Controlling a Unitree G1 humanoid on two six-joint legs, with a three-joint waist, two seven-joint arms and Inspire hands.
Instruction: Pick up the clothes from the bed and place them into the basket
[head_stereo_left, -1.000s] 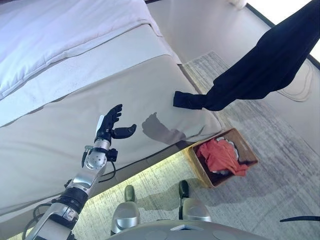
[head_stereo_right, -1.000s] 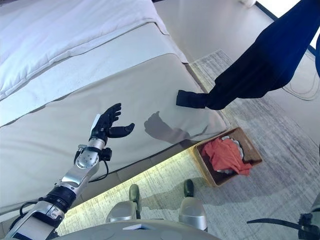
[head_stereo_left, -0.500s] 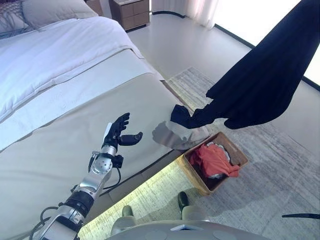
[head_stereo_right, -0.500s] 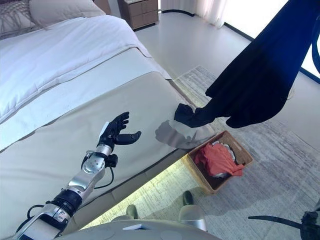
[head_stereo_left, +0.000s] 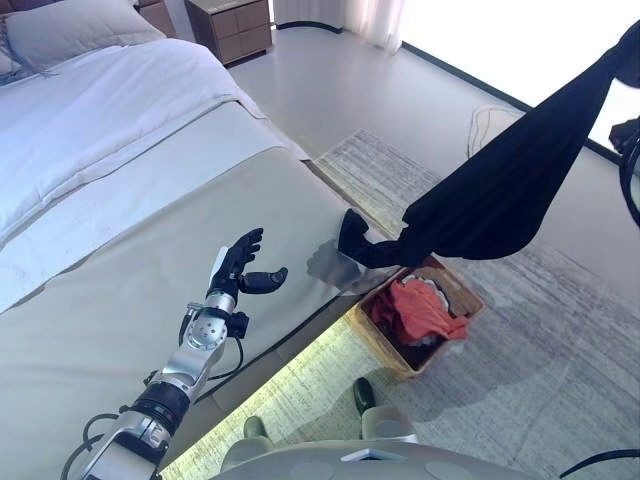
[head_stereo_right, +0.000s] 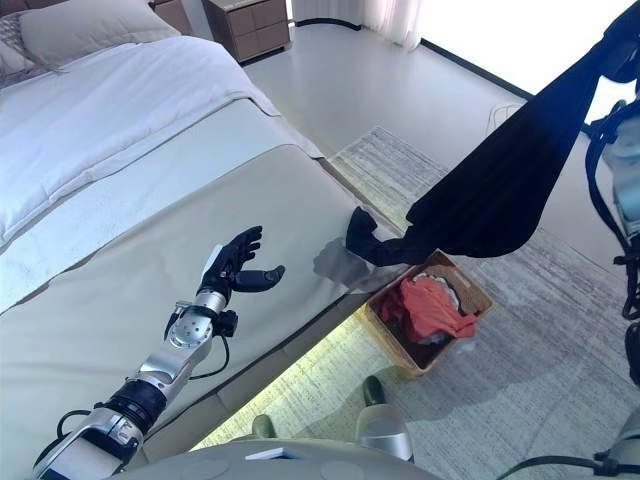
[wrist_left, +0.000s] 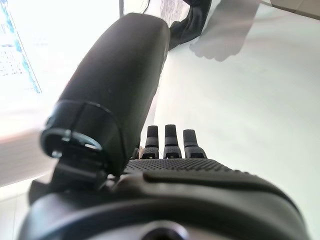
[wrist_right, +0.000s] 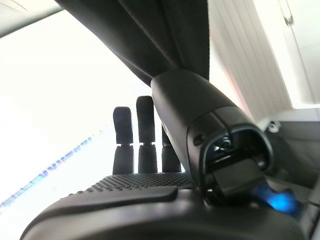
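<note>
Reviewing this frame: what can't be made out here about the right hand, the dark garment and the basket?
- Right hand: partly outside both eye views; the wrist view shows the dark garment passing between thumb and fingers, the contact itself hidden by the thumb.
- Garment's top end: cut off by the eye views' edge.
- Basket: its contents under the orange cloth are hidden.
- Left hand: open, empty above the bed.
</note>
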